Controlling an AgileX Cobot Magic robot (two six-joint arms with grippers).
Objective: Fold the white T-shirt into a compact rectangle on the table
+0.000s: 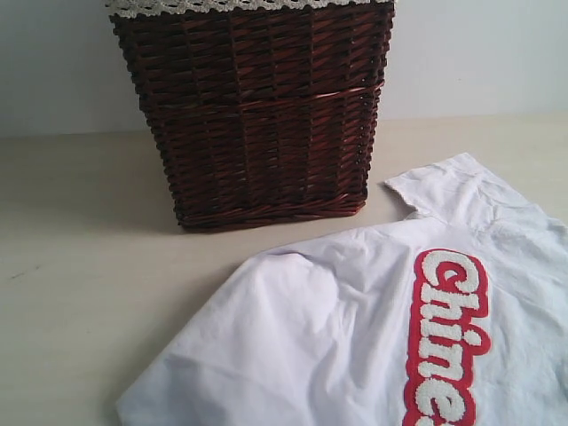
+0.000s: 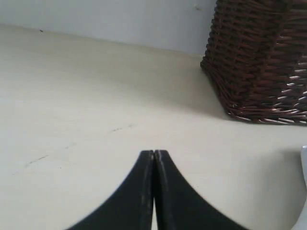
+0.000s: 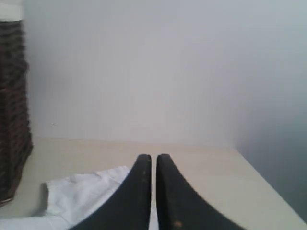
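Observation:
The white T-shirt [image 1: 355,337] lies spread and rumpled on the table [image 1: 89,293] at the lower right, red-outlined lettering [image 1: 448,337] facing up. Neither gripper shows in the exterior view. In the left wrist view my left gripper [image 2: 154,154] is shut over bare table [image 2: 72,110] with nothing between its fingers; a sliver of the T-shirt [image 2: 303,191] shows at the frame's edge. In the right wrist view my right gripper [image 3: 153,159] is shut and empty, hanging above the T-shirt [image 3: 81,196], a sleeve of which lies beside its fingers.
A dark brown wicker basket [image 1: 257,115] with a lace-trimmed lining stands at the back centre of the table, close to the shirt's sleeve; it also appears as the basket [image 2: 261,57] and the basket [image 3: 12,110] in the wrist views. The table's side edge [image 3: 259,177] runs near the right gripper.

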